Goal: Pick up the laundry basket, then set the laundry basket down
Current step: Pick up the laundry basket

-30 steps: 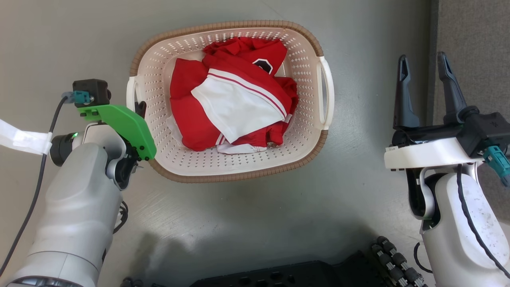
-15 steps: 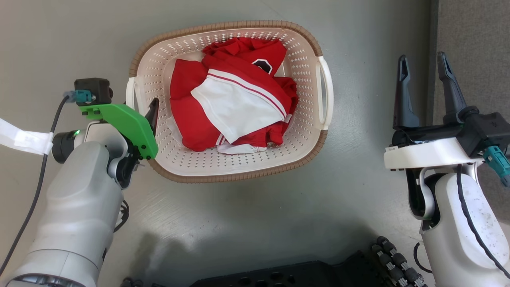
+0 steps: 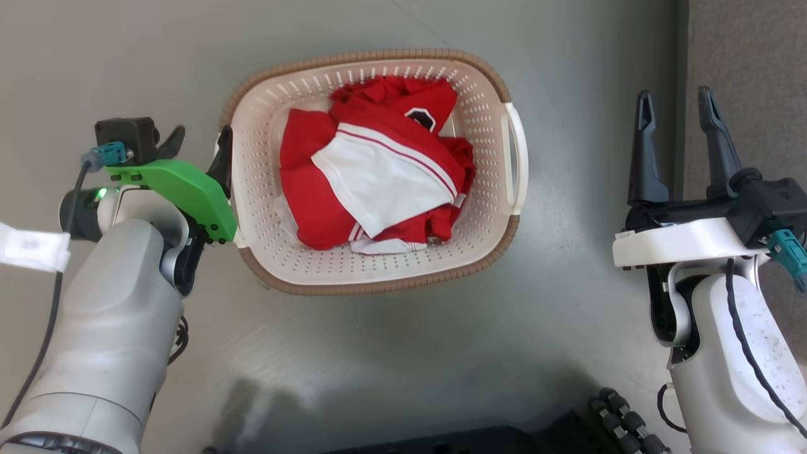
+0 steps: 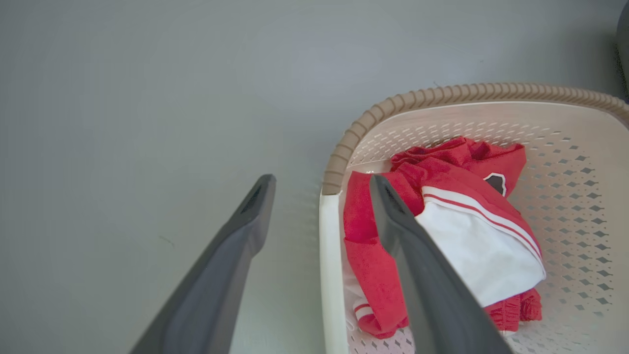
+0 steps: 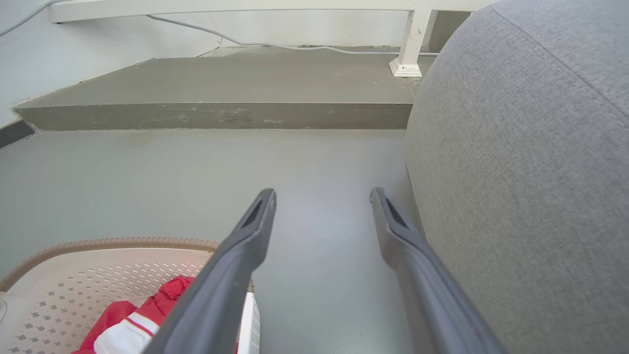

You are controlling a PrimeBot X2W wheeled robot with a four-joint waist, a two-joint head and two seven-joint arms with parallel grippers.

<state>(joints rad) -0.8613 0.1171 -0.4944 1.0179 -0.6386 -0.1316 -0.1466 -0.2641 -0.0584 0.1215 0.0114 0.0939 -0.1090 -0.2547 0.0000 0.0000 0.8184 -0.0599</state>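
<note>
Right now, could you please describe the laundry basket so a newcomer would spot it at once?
On the grey floor, left of the grey fabric furniture, sits the laundry basket. It alone is cream, perforated and brown-rimmed, with red-and-white clothes inside.

Grey floor (image 3: 403,353); a grey fabric seat (image 5: 530,172), perhaps a sofa; a raised step (image 5: 221,115); a white cable (image 5: 275,45) on it.

- The left gripper (image 4: 322,183) holds its two dark fingers spread wide apart.
- Between them runs the white side edge of the laundry basket (image 4: 467,92) (its brown rim begins just past the tips).
- One finger (image 4: 221,275) lies over bare grey floor (image 4: 123,98), outside the basket.
- The other finger (image 4: 427,285) is above the basket's side, short of the red-and-white clothing (image 4: 471,236).
</note>
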